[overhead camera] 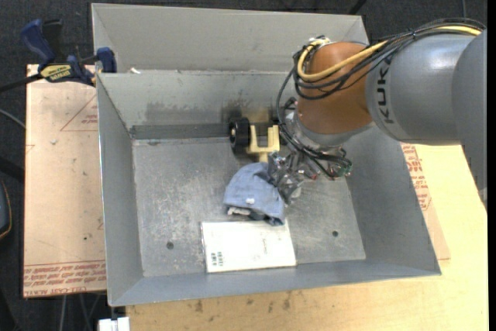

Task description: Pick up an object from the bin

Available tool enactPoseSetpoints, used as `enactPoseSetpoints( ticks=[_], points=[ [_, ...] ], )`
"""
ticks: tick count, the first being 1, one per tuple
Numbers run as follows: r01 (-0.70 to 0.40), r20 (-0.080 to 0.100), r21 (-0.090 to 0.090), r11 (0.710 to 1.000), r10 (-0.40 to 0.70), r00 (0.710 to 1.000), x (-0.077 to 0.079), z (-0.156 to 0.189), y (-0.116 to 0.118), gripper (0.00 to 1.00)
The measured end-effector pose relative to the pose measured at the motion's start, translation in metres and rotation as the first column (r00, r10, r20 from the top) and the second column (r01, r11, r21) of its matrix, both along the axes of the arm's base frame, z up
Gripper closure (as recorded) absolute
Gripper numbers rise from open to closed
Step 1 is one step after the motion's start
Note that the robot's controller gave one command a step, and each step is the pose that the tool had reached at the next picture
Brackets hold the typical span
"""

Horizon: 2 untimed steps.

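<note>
Three loose things lie on the floor of the grey bin (116,190), all near its middle. Reading from nine o'clock toward three, first comes a flat white card (248,246) at six o'clock of the floor, lying level, with small dark print near its left end; just above it, touching or overlapping its upper edge, sits a crumpled blue-grey cloth (249,194) near the centre; at twelve o'clock of the cloth, close to the back wall, stands a small black-and-cream object (256,136), its kind not clear to me; at three o'clock of the cloth hangs the gripper (285,181), low at the cloth's right edge, under the arm's orange wrist cover (333,89) and looped cables. Whether the gripper is open or closed I cannot tell, since the wrist and cables mask its tip; nothing can be seen held.

The cloth is the nearest thing and, in my judgement, the likeliest pick; the task looks to be at an early stage, with nothing lifted. To do the step well, the tip should sit over a raised fold rather than the thin hem, a little toward nine o'clock; it should come straight down, close on a good bunch of fabric and rise vertically; soft cloth may slip or drag the card along, so a deep bite matters; keeping clear of the black-and-cream object avoids a knock.
</note>
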<state>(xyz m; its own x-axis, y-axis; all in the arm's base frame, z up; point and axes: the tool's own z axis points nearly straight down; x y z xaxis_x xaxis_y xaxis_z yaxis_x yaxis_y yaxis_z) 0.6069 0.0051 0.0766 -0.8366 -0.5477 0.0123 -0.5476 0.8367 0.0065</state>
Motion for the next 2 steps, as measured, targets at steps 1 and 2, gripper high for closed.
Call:
enactPoseSetpoints(
  ticks=[1, 2],
  points=[
    [0.000, 0.000, 0.000, 1.000, 0.000, 1.000, 0.0000, 0.0000, 0.0000, 1.00],
    [0.000, 0.000, 0.000, 1.000, 0.000, 1.000, -0.0003, 0.0009, 0.0000, 1.00]
  ],
)
